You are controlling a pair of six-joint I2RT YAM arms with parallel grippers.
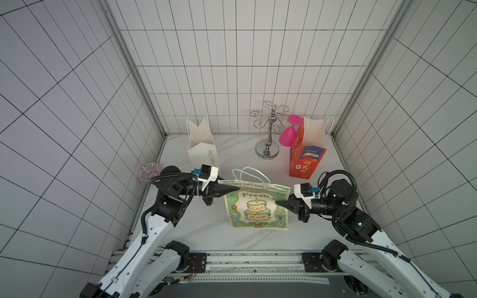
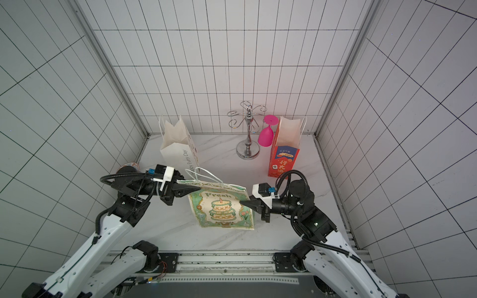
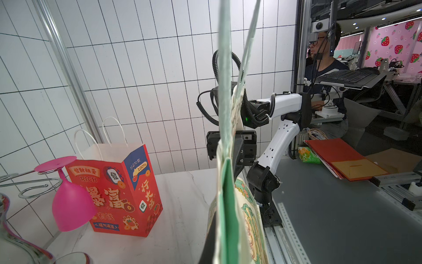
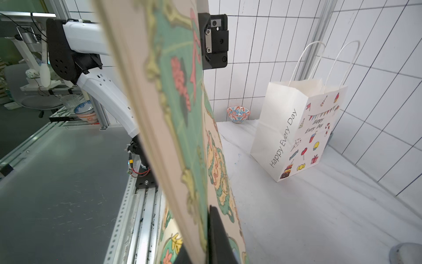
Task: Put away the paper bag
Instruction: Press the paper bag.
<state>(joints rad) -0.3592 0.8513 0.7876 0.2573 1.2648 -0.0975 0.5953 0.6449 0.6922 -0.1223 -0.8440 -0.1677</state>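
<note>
The right gripper [image 4: 203, 242] is clamped on the near edge of the paper bag [image 4: 178, 102], whose green printed face runs away from it, blurred by closeness, to the left gripper [image 4: 213, 41] at the far end. Ahead and to one side, a white bag [image 4: 296, 128] reading "Happy Every Day" stands upright on the marble table [image 4: 319, 217], with a small patterned bowl [image 4: 238, 113] farther off by the tiled wall [image 4: 262, 57].

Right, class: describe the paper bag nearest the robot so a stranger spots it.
On the marble table, find the three paper bags. Take the front bag, nearest the robot. It alone is flattened, showing a tiered cake and the word Fresh; the white bag and red bag stand open.
</note>
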